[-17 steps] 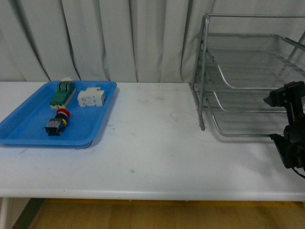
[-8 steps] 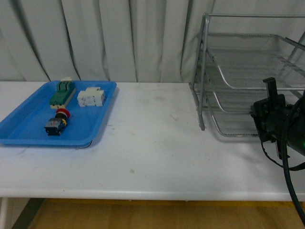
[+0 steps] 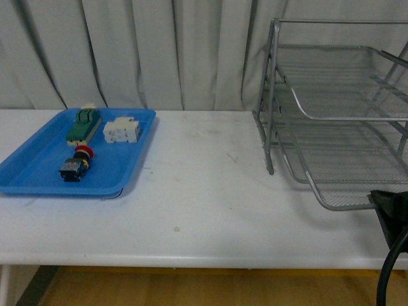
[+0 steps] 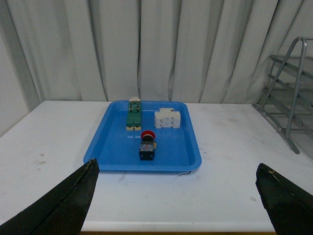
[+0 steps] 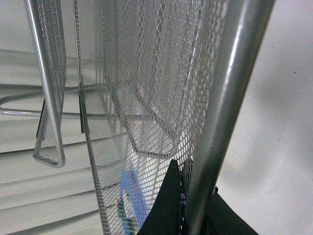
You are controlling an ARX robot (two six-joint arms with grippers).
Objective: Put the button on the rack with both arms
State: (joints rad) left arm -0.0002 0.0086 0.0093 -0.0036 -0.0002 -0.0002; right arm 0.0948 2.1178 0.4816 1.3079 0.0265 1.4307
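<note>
Button place: the small push-button switch with red mushroom cap, yellow collar and dark blocky body (image 3: 76,164) lies on its side in the flat blue plastic tray (image 3: 38,167). It is near the green terminal block (image 3: 84,124) and the white blocky connector (image 3: 122,130), well apart from the rack.
Rack: the silver wire-mesh three-tier rack (image 3: 270,115) stands at the right of the white table (image 3: 204,210). Its middle tray (image 3: 344,205) sticks out forward past the frame.
Left gripper (image 4: 176,166): wide open and empty, facing the blue plastic tray.
Right gripper (image 5: 194,215): narrow, with fingers on both sides of the middle tray's front rim, apparently clamped on it.
Handling: the button is probably light, rigid and not fragile. The round cap may slip.
Hold: across the flat sides of the dark body, not the cap.
</note>
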